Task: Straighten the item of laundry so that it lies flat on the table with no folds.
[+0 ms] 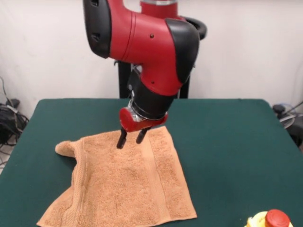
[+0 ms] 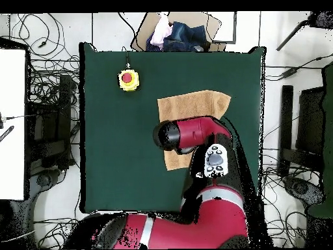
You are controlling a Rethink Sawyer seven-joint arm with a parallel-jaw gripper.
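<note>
A pale wall stands behind the robot's pedestal, and in front of it spreads the table [image 1: 236,142], covered in dark green cloth from edge to edge. On it we see the towel [image 1: 128,189], a light orange-tan terry piece. In the front view it lies left of the table's centre and reaches down toward the edge nearest that camera. Most of it rests flat. Its corner toward the left edge is bunched into a small rounded lump, and the side below that lump runs in a ragged, folded line rather than a straight hem. A woven band stripe runs along the cloth near each of two opposite sides.

The arm [image 1: 151,47] comes down from above, and the gripper [image 1: 131,139] hangs over the towel's far border, the one toward the pedestal. We see its two dark fingers [image 1: 121,140] apart, with a clear gap between them and nothing held. Their tips appear to touch the cloth or sit just above it; we cannot tell which from this angle.

From overhead, the arm covers the part of the towel nearest the base. A yellow box with a red button [image 2: 128,79] sits on the green cloth, well apart from the towel, toward the table's edge farthest from the base.
</note>
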